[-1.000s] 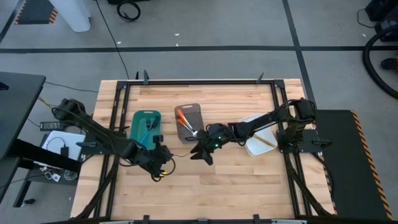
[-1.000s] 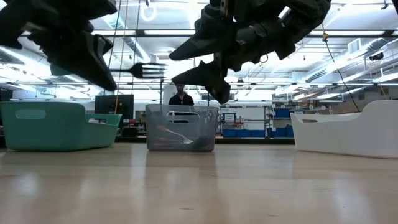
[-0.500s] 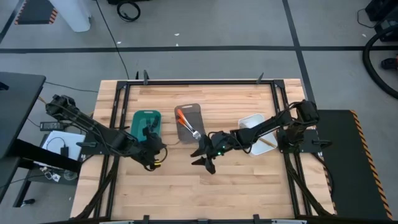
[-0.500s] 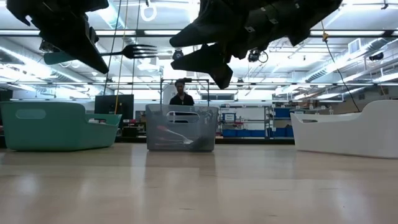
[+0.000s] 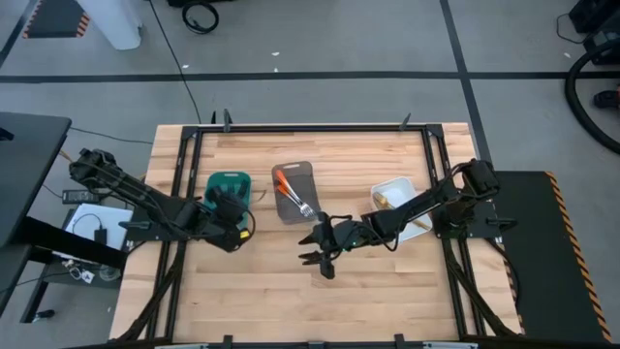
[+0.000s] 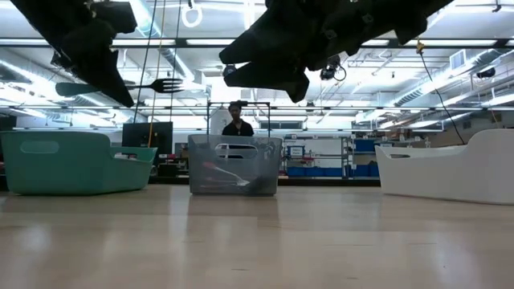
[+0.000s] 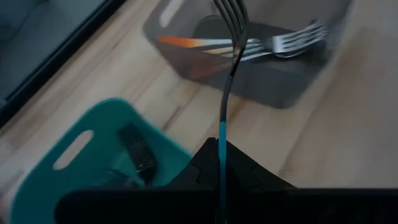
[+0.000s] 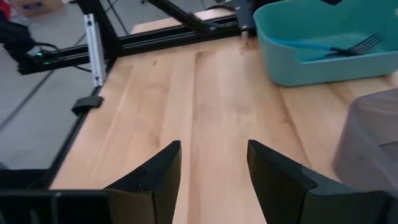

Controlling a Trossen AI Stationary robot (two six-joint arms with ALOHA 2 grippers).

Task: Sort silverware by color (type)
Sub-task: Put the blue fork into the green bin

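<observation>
My left gripper (image 7: 219, 163) is clamped on a blue-handled fork (image 7: 226, 74), held level above the teal tray (image 5: 229, 184)'s near edge. My right gripper (image 8: 211, 163) hangs with fingers apart over bare wood at the table (image 5: 387, 281)'s middle, nothing between them. Beyond sits the grey tray (image 5: 295, 190) with orange-handled forks (image 7: 261, 45); the white tray (image 5: 395, 189) lies right. A fork (image 8: 348, 48) rests in the teal tray.
</observation>
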